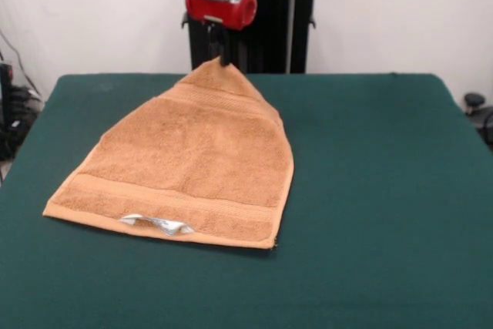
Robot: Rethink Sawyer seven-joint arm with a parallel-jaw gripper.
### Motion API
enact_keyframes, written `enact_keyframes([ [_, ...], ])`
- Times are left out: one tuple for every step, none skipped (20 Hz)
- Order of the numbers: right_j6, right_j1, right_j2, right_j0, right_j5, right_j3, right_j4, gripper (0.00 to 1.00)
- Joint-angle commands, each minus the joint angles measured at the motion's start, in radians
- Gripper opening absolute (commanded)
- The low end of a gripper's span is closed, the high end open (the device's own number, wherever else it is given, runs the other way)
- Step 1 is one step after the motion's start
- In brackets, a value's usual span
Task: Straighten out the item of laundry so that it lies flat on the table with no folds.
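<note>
The orange-tan towel [192, 167] rests on the dark green table [370, 190], left of centre. Its near edge lies flat, with a woven band and a small white tag [156, 225] along the hem. Its far end is gathered to a peak and lifted off the table. My gripper [223, 58] hangs from the red and black arm at the top and is shut on that peak, so the towel slopes down from it like a tent. The far corners are hidden in the gathered cloth.
The robot's black pedestal [269, 28] stands behind the table's far edge. A black object [474, 102] sits beyond the table's right far corner, and cables [15, 105] hang at the left edge.
</note>
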State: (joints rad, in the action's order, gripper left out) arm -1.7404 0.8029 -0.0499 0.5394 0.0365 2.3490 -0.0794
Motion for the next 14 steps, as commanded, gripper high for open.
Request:
enact_keyframes([
  [-0.22,-0.076,-0.119,-0.012,0.051,0.036,0.015,0.0],
  [-0.218,-0.076,-0.119,-0.011,0.051,0.034,0.017,0.0],
  [-0.215,-0.077,-0.119,-0.01,0.051,0.031,0.02,0.0],
  [-0.212,-0.077,-0.117,-0.011,0.054,0.029,0.023,0.0],
  [-0.203,-0.075,-0.103,-0.022,0.06,0.02,0.032,0.0],
  [-0.2,-0.074,-0.082,-0.038,0.101,0.009,0.054,1.0],
  [-0.208,-0.074,-0.059,-0.057,0.13,0.007,0.054,1.0],
  [-0.215,-0.075,-0.037,-0.076,0.159,0.005,0.053,1.0],
  [-0.224,-0.074,-0.021,-0.088,0.186,0.002,0.052,1.0],
  [-0.228,-0.074,-0.025,-0.085,0.168,0.005,0.045,1.0],
  [-0.234,-0.075,-0.033,-0.08,0.144,0.011,0.035,1.0],
  [-0.241,-0.077,-0.031,-0.086,0.161,0.012,0.034,1.0],
  [-0.246,-0.079,-0.035,-0.084,0.156,0.017,0.028,1.0],
  [-0.25,-0.081,-0.04,-0.082,0.15,0.022,0.021,1.0],
])
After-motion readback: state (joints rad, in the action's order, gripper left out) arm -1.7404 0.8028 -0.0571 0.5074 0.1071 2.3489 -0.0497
